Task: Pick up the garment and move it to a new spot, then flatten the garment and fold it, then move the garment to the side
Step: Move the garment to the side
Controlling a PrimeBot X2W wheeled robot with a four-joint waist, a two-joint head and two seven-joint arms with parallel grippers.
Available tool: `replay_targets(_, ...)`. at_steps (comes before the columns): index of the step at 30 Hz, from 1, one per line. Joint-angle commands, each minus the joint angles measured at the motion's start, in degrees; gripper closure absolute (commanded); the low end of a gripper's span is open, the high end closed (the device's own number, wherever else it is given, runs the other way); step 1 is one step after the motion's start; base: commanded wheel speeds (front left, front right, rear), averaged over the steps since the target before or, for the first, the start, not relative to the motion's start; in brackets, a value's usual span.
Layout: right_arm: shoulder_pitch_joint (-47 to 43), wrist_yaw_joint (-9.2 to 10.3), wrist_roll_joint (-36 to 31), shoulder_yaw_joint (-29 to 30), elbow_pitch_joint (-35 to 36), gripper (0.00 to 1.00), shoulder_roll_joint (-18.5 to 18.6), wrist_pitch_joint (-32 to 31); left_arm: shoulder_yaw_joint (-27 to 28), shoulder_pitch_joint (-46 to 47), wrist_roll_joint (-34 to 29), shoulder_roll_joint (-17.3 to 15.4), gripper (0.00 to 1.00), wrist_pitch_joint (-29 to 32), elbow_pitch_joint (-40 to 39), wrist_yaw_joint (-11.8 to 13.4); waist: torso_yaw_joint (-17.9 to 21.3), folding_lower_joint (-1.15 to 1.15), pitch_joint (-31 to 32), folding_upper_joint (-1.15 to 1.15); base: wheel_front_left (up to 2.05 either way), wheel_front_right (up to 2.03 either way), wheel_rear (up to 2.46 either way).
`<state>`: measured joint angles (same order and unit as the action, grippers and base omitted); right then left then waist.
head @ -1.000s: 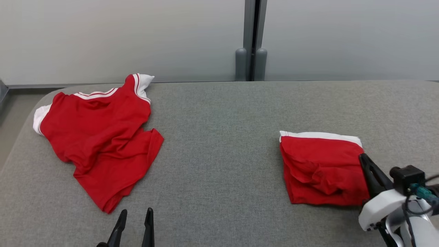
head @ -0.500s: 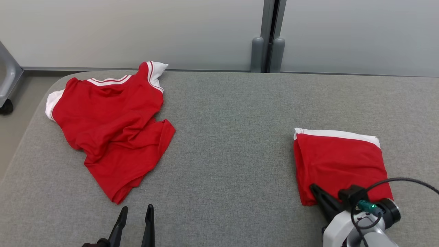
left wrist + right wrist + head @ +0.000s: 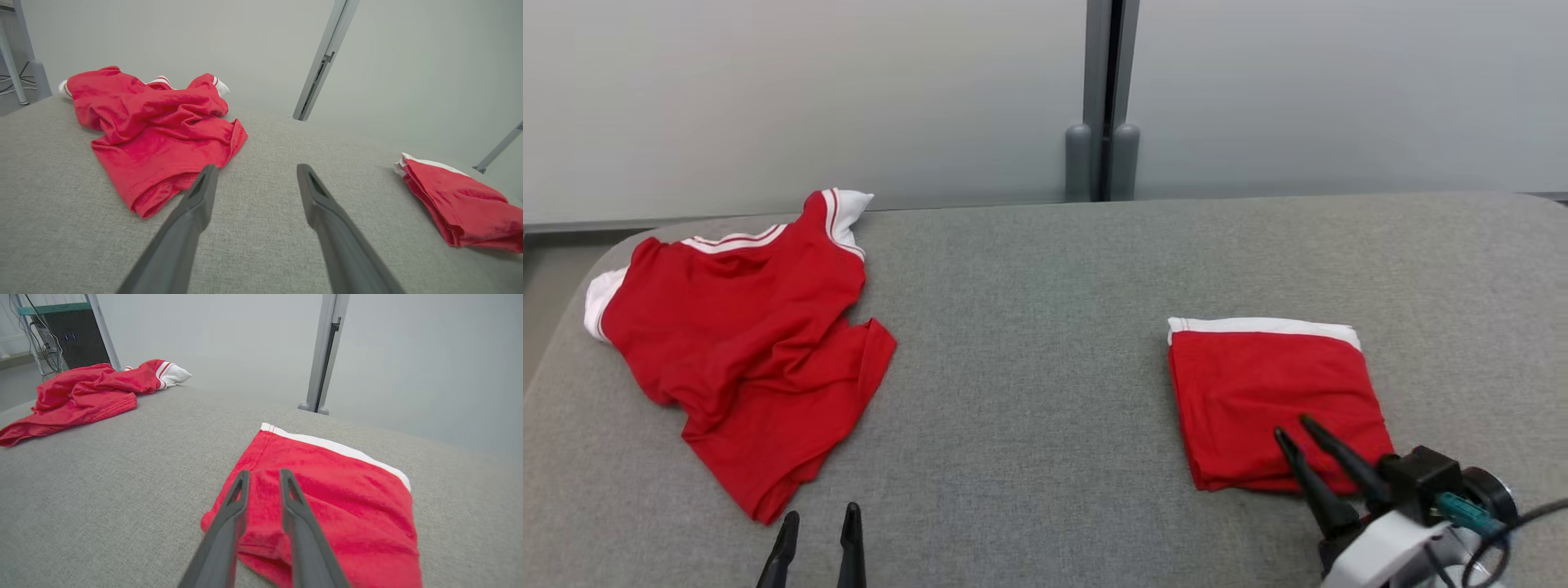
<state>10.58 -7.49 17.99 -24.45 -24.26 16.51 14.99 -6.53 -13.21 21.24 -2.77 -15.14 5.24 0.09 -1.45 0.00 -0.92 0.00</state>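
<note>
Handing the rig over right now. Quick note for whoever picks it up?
The left claw is open, empty, over the grey table.
The right claw is slightly open, holding nothing, tips over the near edge of the folded garment.
That garment lies flat on the robot's right, white band at the far edge. Fold looks done.
To do: pull the right claw clear. The crumpled garment on the robot's left is unfolded.

A folded garment (image 3: 1270, 392) and a crumpled garment (image 3: 735, 343), both soft red cloth with white trim and a slight sheen, lie on a table (image 3: 1029, 327) covered in coarse, matt grey woven fabric. The right gripper (image 3: 1292, 426) has smooth, matt dark fingers (image 3: 1339, 463), probably plastic.
</note>
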Motion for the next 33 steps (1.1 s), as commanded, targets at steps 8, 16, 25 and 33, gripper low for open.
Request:
replay_targets(8, -12.96, 0.0, -4.93, 16.69, 13.58, 0.0, -2.81, 0.17, 3.15, -2.09, -1.36, -0.21, 0.0, 0.0, -0.31, -0.86, 1.52, 0.0, 3.13, 0.0, 0.0, 0.0, 0.0)
replay_targets(16, -19.81, 0.0, -8.18, 23.36, 15.36, 0.0, -7.07, 0.17, 4.77, -3.98, -2.06, -0.2, 0.0, 0.0, 0.1, -2.0, 0.91, 0.0, 4.51, 0.0, 0.0, 0.0, 0.0)
replay_targets(25, -18.64, 0.0, -5.58, 24.65, 13.67, 0.0, -8.65, 0.17, 3.96, -3.61, -1.66, -0.2, 0.0, 0.0, -0.11, -1.62, 0.33, 0.0, 3.93, 0.0, 0.0, 0.0, 0.0)
replay_targets(33, -6.42, 0.0, 8.55, 23.35, 6.84, 0.0, -3.2, -12.94, 2.14, -0.95, -2.74, -0.21, 0.0, 0.0, -0.08, -2.22, -0.84, 0.0, -0.47, 0.0, 0.0, 0.0, 0.0)
